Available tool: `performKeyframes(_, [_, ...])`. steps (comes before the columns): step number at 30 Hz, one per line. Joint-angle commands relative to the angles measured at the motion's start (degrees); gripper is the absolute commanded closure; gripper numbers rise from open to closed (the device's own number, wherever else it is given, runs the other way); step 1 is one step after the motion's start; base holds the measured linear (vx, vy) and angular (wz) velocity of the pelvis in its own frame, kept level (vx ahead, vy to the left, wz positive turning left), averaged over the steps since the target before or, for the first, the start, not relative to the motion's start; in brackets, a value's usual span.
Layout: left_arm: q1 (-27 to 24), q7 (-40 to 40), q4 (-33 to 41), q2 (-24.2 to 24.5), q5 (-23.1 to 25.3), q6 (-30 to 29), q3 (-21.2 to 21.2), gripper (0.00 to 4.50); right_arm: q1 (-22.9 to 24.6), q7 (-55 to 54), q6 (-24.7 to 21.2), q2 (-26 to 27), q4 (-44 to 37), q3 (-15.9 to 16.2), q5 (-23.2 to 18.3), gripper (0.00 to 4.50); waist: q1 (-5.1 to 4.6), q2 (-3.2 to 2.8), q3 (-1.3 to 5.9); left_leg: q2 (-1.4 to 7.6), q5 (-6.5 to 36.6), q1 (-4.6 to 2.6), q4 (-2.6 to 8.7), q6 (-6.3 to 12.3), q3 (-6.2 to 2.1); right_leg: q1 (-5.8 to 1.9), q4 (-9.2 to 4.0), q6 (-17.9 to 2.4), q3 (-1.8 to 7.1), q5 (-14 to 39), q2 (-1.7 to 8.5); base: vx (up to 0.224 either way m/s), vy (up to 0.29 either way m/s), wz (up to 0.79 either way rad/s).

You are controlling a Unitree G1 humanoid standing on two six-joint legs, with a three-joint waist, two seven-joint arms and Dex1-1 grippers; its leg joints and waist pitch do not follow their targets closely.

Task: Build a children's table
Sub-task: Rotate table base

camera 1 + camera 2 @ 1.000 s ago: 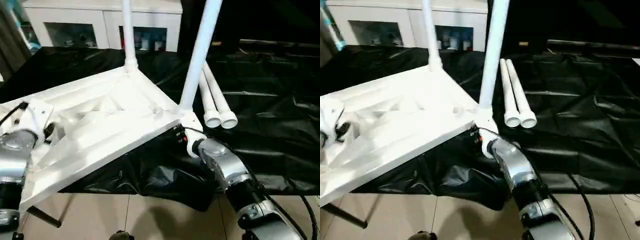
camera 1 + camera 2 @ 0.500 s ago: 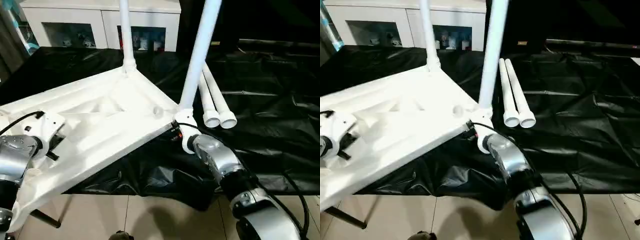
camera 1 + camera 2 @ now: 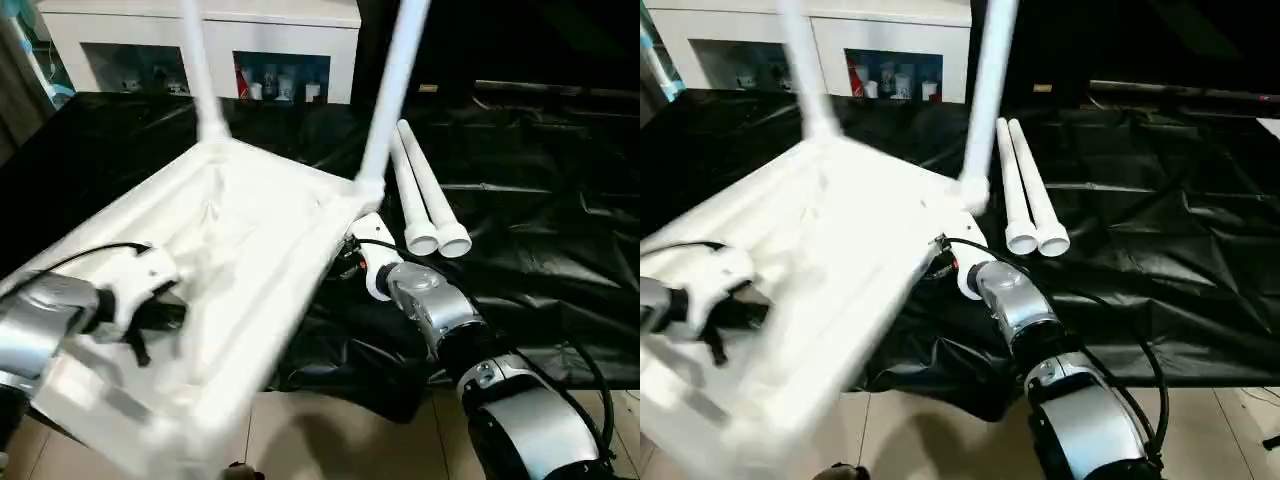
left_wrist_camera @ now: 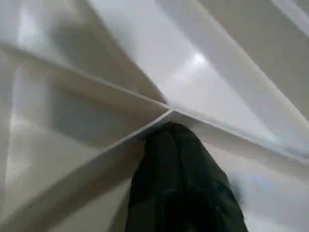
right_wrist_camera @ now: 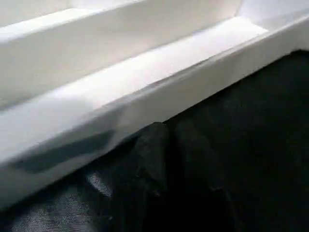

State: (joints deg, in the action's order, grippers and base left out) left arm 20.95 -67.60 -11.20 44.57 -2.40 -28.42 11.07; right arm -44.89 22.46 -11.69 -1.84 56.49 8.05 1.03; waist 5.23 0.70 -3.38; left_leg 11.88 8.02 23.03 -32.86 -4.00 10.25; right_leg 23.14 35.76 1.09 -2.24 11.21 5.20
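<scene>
I see the tabletop (image 3: 250, 250) upside down, tilted, its near-left end hanging off the near edge of the black work table (image 3: 540, 230) over the floor (image 3: 340, 440). Its outline is motion-blurred in both eye views. Two legs are fitted and stand upward: the far-left leg (image 3: 200, 70) and the right leg (image 3: 392, 90), each seated in a corner socket. Two loose legs (image 3: 425, 195) lie side by side, touching, on the black cloth just right of the tabletop, open ends toward me.

My left gripper (image 3: 150, 310) sits inside the underside of the tabletop, near its left end. In the left wrist view its black fingers (image 4: 181, 179) appear pressed together, tip against a junction of the moulded ribs (image 4: 96, 87); no gap between them is visible.

My right gripper (image 3: 352, 262) is at the tabletop's right rim, near the corner carrying the right leg. In the right wrist view its fingers (image 5: 154, 150) lie just below the rim (image 5: 145, 96). I cannot tell whether they are open or clamped.

A white cabinet (image 3: 200, 40) stands behind the work table.
</scene>
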Motion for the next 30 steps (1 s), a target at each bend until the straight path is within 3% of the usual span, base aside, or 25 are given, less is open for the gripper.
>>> performKeyframes(1, [2.55, -2.38, 1.33, -1.88, -1.32, 1.42, 2.02, 4.50, -0.90, 1.27, 1.56, 0.67, 0.33, -0.14, 0.33, 4.38, -0.09, -1.01, 4.02, 0.72, 16.36, -2.16, 4.06, -3.94, 0.11, -1.76, -3.49, -12.23, 1.71, 7.48, 2.12, 0.000, 0.000, 0.00])
performKeyframes(5, [7.44, -2.73, -3.82, -6.74, -1.16, 5.34, 4.02, 4.50, -0.84, 1.91, 2.33, 0.39, 0.14, -0.06, 0.29, 4.45, -0.03, -1.26, 4.22, 0.60, 15.58, -2.04, 3.88, -4.23, 0.06, -1.99, -3.25, -12.41, 1.65, 5.97, 2.02, 0.000, 0.000, 0.00])
performKeyframes(8, [9.60, -1.05, -7.82, -8.77, 0.34, 8.44, 4.55, 4.50, -0.97, 2.00, 2.86, 0.20, 0.23, -0.02, 0.38, 4.45, -0.06, -1.05, 4.34, 0.56, 16.01, -1.95, 3.82, -4.36, 0.03, -2.19, -3.29, -12.28, 1.62, 5.94, 2.09, 0.000, 0.000, 0.00])
performKeyframes(12, [17.71, 12.22, -23.76, -14.57, 6.49, 16.30, 4.61, 4.50, -1.11, 1.93, 4.42, -1.22, -1.96, -0.53, 0.46, 4.45, -0.15, -0.94, 4.38, 0.44, 15.38, -1.93, 3.61, -3.77, 0.09, -2.27, -3.43, -12.02, 1.65, 4.91, 1.97, 0.000, 0.000, 0.00])
performKeyframes(17, [21.63, 20.14, -31.84, -16.34, 8.79, 19.67, 4.39, 4.50, -0.99, 2.28, 4.36, -2.05, -4.35, -1.06, 0.35, 4.45, -0.16, -0.93, 4.57, 0.50, 15.53, -1.68, 3.63, -3.60, -0.35, -2.59, -3.48, -10.92, 1.45, 6.41, 2.08, 0.000, 0.000, 0.00])
performKeyframes(19, [24.36, 29.11, -37.58, -17.00, 10.94, 22.39, 4.19, 4.50, -0.91, 2.02, 4.43, -3.08, -6.99, -1.17, 0.65, 4.45, -0.03, -1.03, 4.64, 0.58, 15.40, -2.05, 3.41, -3.42, -0.29, -2.36, -3.41, -11.51, 1.48, 4.91, 2.00, 0.000, 0.000, 0.00])
performKeyframes(24, [28.17, 42.35, -45.34, -19.29, 10.80, 28.79, 0.04, 4.50, -0.53, 3.29, 4.71, -4.89, -11.34, -1.70, 0.02, 4.45, 0.23, -1.03, 4.81, 0.36, 13.44, -1.80, 3.14, -2.75, -0.36, -2.67, -3.08, -11.47, 1.33, 0.27, 1.79, 0.000, 0.000, 0.00])
performKeyframes(28, [27.75, 39.48, -44.84, -20.43, 7.94, 31.28, -2.29, 4.50, 0.97, 6.67, 4.31, -6.26, -16.06, -1.97, -1.06, 4.45, 0.74, -0.83, 4.83, 0.48, 13.27, -1.86, 2.95, -1.69, -0.23, -2.75, -3.00, -13.16, 1.30, -0.28, 2.00, 0.000, 0.000, 0.00])
performKeyframes(30, [25.18, 32.95, -39.95, -20.31, 4.51, 30.18, -3.48, 4.50, 2.87, 11.33, 2.31, -8.19, -21.49, -2.29, -3.39, 4.45, 0.96, -0.72, 4.79, 0.60, 13.57, -1.92, 2.99, -1.32, -0.23, -2.77, -3.06, -13.49, 1.29, 0.50, 2.16, 0.000, 0.000, 0.00])
